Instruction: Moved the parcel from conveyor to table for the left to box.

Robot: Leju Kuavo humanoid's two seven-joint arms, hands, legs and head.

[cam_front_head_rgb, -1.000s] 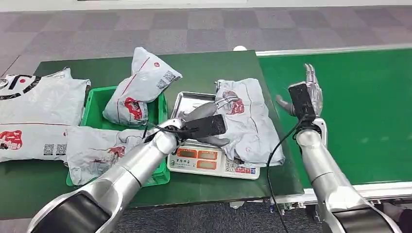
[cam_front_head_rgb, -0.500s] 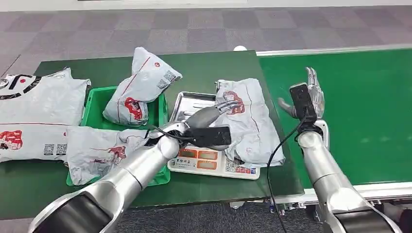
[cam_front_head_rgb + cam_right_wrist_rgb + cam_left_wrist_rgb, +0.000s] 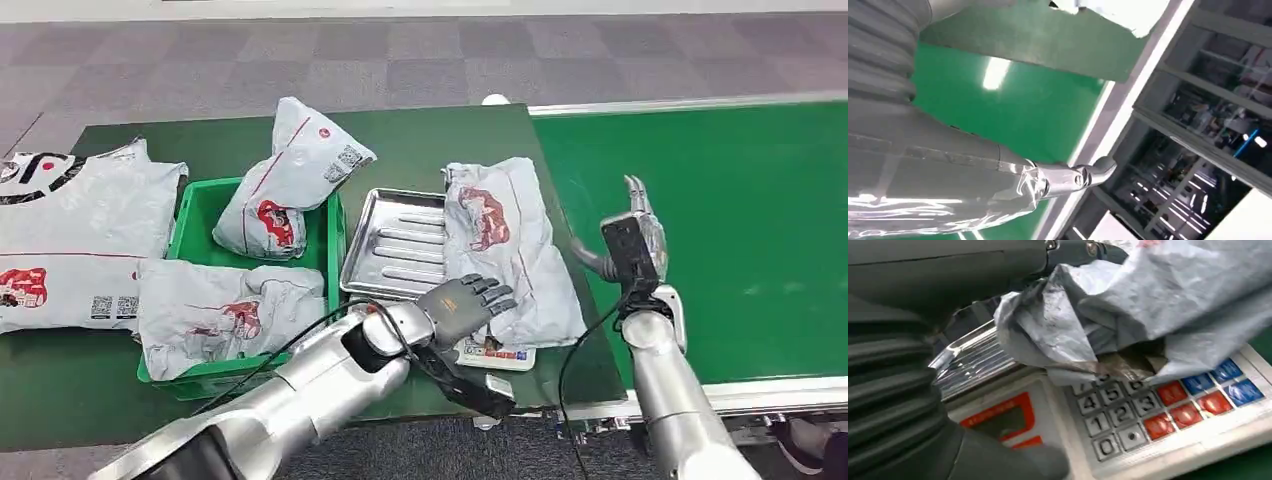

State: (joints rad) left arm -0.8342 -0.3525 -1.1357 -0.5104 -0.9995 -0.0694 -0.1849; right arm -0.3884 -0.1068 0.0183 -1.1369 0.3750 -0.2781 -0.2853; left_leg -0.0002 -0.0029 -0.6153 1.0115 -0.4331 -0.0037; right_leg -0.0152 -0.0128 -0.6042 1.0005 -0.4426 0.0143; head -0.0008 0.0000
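A grey parcel (image 3: 505,250) with a red print lies half on the steel tray (image 3: 395,245) of a scale and half on the green table (image 3: 430,135). My left hand (image 3: 465,305) hovers with fingers spread over the scale's front, at the parcel's near edge, holding nothing. In the left wrist view the crumpled parcel (image 3: 1148,300) overhangs the scale's keypad (image 3: 1128,410). My right hand (image 3: 640,225) stands open with fingers pointing up, over the left edge of the green conveyor (image 3: 750,220). The green box (image 3: 205,195) sits left of the scale.
Two grey parcels are at the box: one (image 3: 290,180) leans on its far rim, another (image 3: 225,310) drapes over its near side. Larger grey parcels (image 3: 80,240) cover the table's left end. A black cable (image 3: 570,340) hangs by the table's right edge.
My left hand has come down to the parcel's near edge, at the front of the scale and turned at the wrist. My right hand has sunk and moved nearer.
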